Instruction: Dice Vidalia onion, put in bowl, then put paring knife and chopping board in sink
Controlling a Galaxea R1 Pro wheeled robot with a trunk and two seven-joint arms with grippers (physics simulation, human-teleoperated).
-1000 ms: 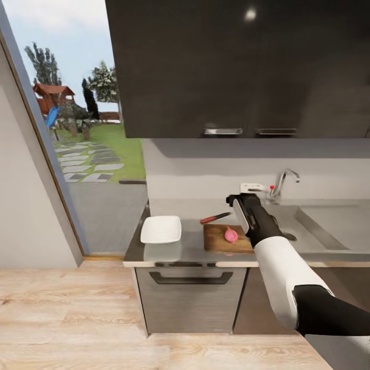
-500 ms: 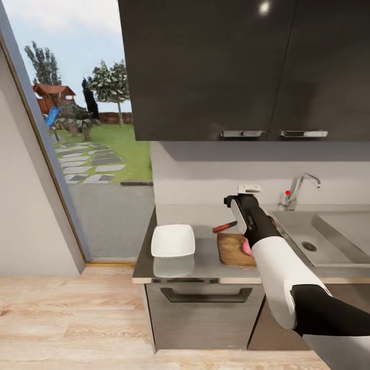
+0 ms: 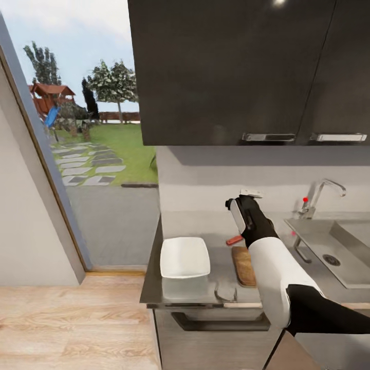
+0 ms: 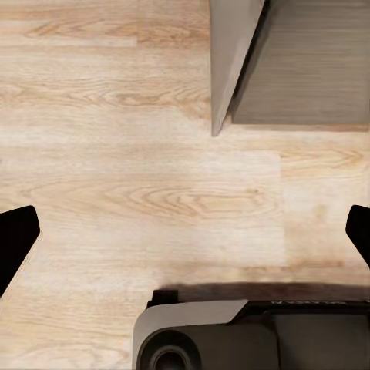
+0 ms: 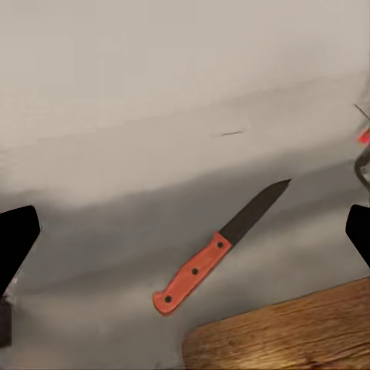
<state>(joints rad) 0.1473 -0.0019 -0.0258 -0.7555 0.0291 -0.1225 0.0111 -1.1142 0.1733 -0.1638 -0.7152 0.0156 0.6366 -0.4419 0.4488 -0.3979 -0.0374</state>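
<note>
The Vidalia onion cannot be made out; the right forearm covers most of the chopping board [image 3: 244,266], leaving a brown strip beside the sleeve, and the paring knife [image 3: 235,240] shows there as a red stub only. The sink [image 3: 339,257] is cut off at the frame edge.

In the right wrist view the right gripper [image 5: 185,231] has its fingers [image 5: 15,239] released and spread wide, with the knife [image 5: 220,247] lying flat on the grey desk [image 5: 116,231] between them, blade toward the wall, and the board's rounded corner [image 5: 285,335] just beyond the handle, apart from it. The left gripper [image 4: 185,239] hangs with fingers [image 4: 14,243] likewise spread, over pale wood floor [image 4: 154,193] beside a grey cabinet [image 4: 301,69].

The white bowl [image 3: 184,257] sits on the desk [image 3: 180,295], well off to the side of the right fingers. Dark wall cupboards [image 3: 246,72] hang above; a tall window [image 3: 82,128] opens on a garden.

Against the frame a second ago the whole view has slid, so the camera moved; the onion lay pink on the board then.
</note>
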